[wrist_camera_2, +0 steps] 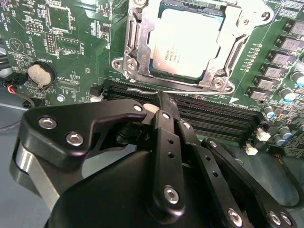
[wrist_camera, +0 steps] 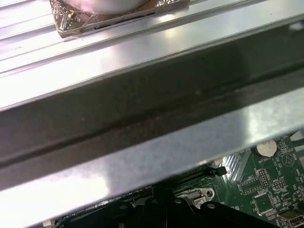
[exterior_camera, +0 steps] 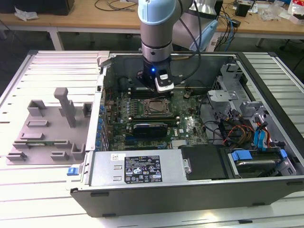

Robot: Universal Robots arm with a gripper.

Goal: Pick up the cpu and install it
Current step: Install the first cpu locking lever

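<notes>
Second wrist view: cpu (wrist_camera_2: pixel 187 42) seated in socket frame (wrist_camera_2: pixel 135 57).

Open computer case (exterior_camera: pixel 266 190) on a slatted table (exterior_camera: pixel 47 180), grey plastic fixture (exterior_camera: pixel 47 128) beside it.

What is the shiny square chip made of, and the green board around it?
The cpu top looks like brushed silvery metal, since it gleams pale under the light. The green board looks like glossy lacquered circuit board, probably fibreglass, dotted with tiny soldered parts.

Print shows on the cpu (wrist_camera_2: pixel 187 42) and the case's black label (exterior_camera: pixel 142 169), none of it legible.
</notes>
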